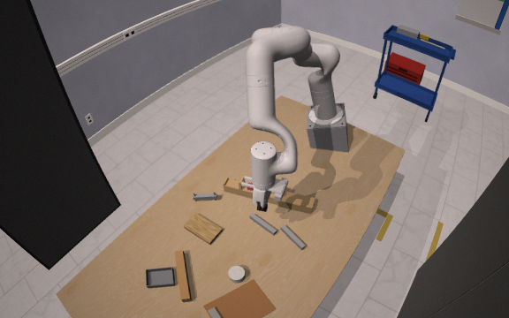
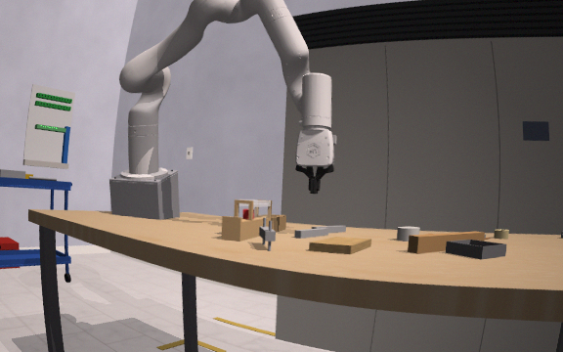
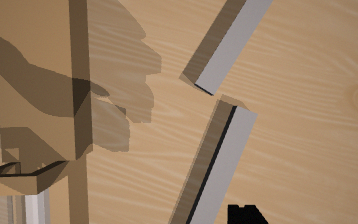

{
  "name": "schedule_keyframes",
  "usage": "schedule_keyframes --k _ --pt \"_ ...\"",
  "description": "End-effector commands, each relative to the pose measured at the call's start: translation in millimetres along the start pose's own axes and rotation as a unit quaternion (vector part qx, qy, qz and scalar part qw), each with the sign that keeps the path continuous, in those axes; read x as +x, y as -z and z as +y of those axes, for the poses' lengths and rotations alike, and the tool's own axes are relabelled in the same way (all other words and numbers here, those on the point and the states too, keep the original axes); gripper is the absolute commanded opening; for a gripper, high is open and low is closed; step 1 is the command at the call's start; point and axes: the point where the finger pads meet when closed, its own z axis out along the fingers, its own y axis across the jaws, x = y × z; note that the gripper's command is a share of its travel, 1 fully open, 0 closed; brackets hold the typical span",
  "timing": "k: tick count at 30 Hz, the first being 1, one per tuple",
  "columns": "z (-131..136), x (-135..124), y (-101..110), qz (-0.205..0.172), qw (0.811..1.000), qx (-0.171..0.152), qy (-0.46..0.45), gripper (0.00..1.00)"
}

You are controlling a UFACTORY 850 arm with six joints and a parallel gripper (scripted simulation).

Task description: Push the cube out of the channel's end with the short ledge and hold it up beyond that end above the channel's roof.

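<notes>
- Sitting inside the wooden channel (image 1: 300, 204), the red cube (image 2: 245, 213) rested under the roofed section, showing only as a small red patch through the frame in the exterior view; it lay below the jaws and off to one side of them.
- The channel lay flat on the table (image 1: 356, 177), with most of its middle hidden behind the wrist in the top view; one open end showed on each side of the arm.
- The gripper (image 2: 314, 185) hung well above the table, pointing straight down, apart from every object.
- The jaws were fully closed, with the fingertips together and nothing between them.
- Two grey bars (image 3: 228, 46) (image 3: 219, 167) lay on the table beneath the jaws in the wrist view, end to end with a small gap, neither touched by the fingers.
- A grey T-shaped tool (image 1: 204, 196) lay on the table just beyond one end of the channel, clear of the jaws.
- Farther from the jaws lay a wooden board (image 1: 203, 228), a long wooden block (image 1: 182, 276), a dark open tray (image 1: 160, 277) and a pale round disc (image 1: 236, 273), all well apart from the gripper.
- A blue cart (image 1: 440, 48) stood on the floor, well away from the table.
</notes>
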Motion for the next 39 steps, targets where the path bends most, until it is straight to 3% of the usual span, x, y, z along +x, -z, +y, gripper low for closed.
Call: schedule_keyframes --k 1,8,15,17,18,23,32,34,35,39 --pt "1.2 -0.2 1.1 0.009 0.997 0.003 0.071 0.0" --pt "1.4 -0.2 1.1 0.006 0.961 0.0 0.277 0.0" --pt "1.6 -0.2 1.0 -0.004 0.889 -0.005 0.457 0.0" --pt "1.6 -0.2 1.0 -0.004 0.889 -0.005 0.457 0.0" --pt "1.7 -0.2 1.0 -0.004 0.85 -0.005 0.527 0.0" --pt "1.8 -0.2 1.0 -0.013 0.78 -0.008 0.626 0.0" --pt "2.1 -0.2 0.9 -0.027 0.602 -0.008 0.798 0.0" --pt "2.1 -0.2 0.9 -0.027 0.602 -0.008 0.798 0.0" --pt "2.1 -0.2 0.9 -0.027 0.537 -0.007 0.843 0.0" --pt "2.2 -0.1 0.9 -0.03 0.457 -0.006 0.889 0.0"
